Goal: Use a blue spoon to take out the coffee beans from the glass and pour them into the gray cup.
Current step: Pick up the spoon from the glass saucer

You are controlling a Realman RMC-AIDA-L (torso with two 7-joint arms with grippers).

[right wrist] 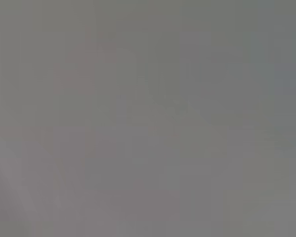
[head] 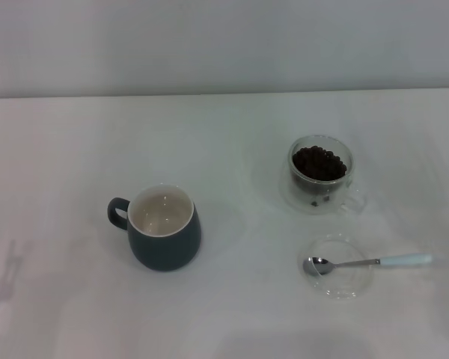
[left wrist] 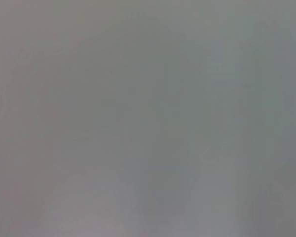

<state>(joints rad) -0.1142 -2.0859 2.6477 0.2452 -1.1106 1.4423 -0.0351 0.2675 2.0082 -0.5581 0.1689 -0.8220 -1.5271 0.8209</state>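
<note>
Jaws of both grippers out of view, both open. Pale-blue-handled metal spoon lay horizontally, lower right of frame, handle pointing right; right arm likely nearer.

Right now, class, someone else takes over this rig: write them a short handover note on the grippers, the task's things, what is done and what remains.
Grippers: neither shows in any view.
Things: blue spoon lies with its bowl in the clear dish, handle pointing right. Glass holds the coffee beans, behind the dish. Gray cup stands upright to the left, apparently empty.
Done: nothing.
Left: pick up the spoon, scoop beans, pour them into the cup.
</note>
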